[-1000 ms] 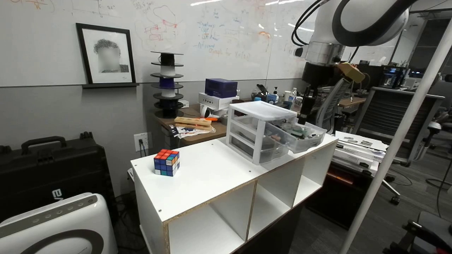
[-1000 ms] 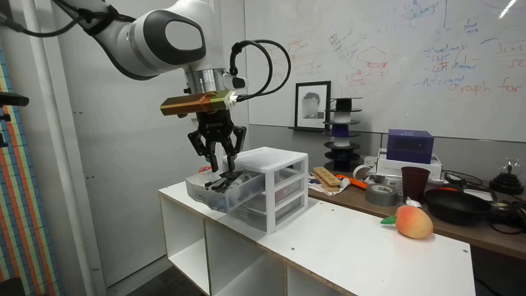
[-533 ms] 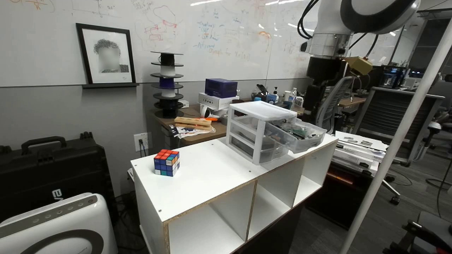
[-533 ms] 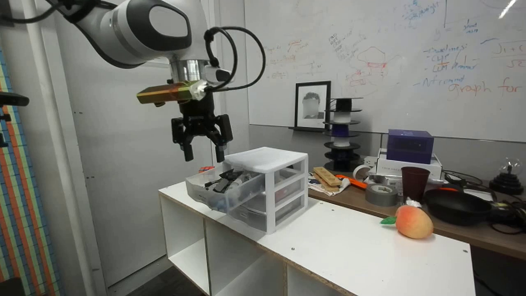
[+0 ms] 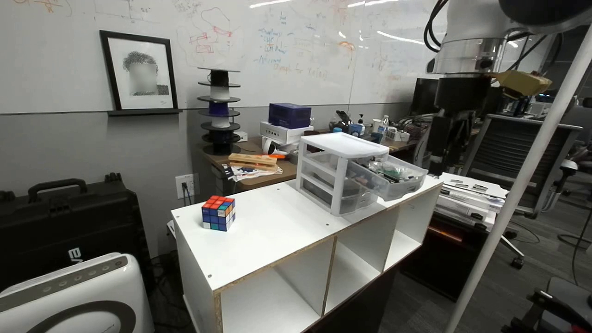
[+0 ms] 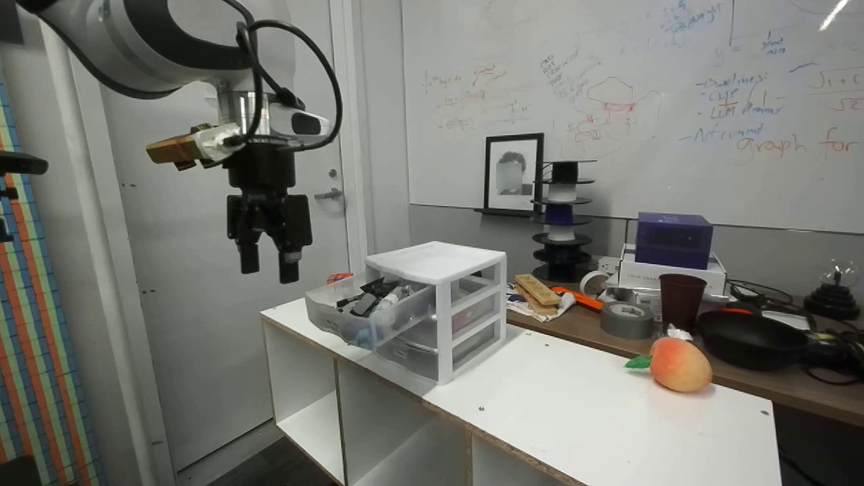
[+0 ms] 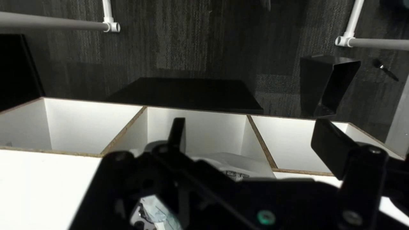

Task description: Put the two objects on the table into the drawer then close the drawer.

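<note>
While the pincer (image 6: 269,270) hangs, jaws spread wide, grasping nothing, a pulled-out clear drawer (image 6: 334,326), jumbled dark parts (image 6: 362,304) inside.

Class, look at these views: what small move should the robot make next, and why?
Probably lower the hand outside the drawer's front, to push it shut: the hand is open with nothing in it, the drawer stands pulled out, though the peach and puzzle cube both lie on the table.
</note>
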